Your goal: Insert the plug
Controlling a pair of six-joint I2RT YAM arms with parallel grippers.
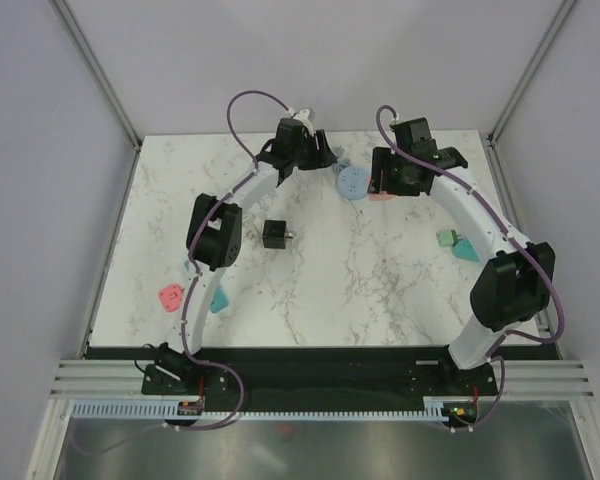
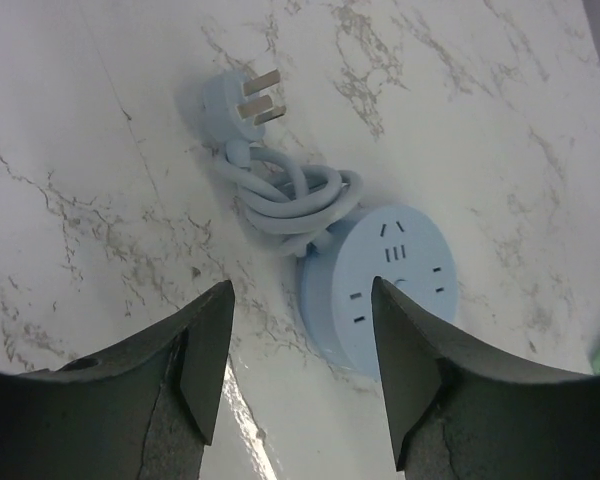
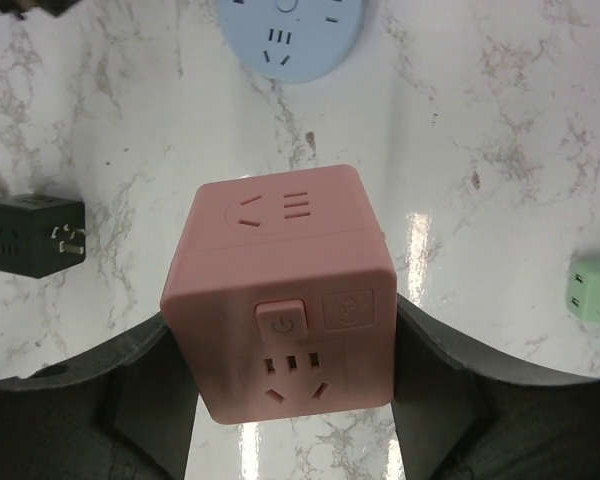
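A pale blue three-pin plug [image 2: 242, 103] lies on the marble table, its coiled cord [image 2: 295, 200] running to a round blue socket [image 2: 395, 280] [image 1: 351, 183]. My left gripper [image 2: 300, 300] [image 1: 320, 158] hovers open just short of that socket, with nothing between its fingers. In the right wrist view my right gripper [image 3: 290, 325] is shut on a pink cube socket [image 3: 290, 290] [image 1: 382, 190], one finger pressed against each side. The cube's power button and one socket face point at the camera. The round blue socket [image 3: 290, 35] lies beyond it.
A black cube adapter [image 1: 276, 234] [image 3: 30, 235] with metal pins sits mid-table. Green pieces [image 1: 458, 245] [image 3: 595, 287] lie to the right. A pink piece [image 1: 170, 297] and a teal piece [image 1: 218, 298] lie near the left arm. Frame walls enclose the table.
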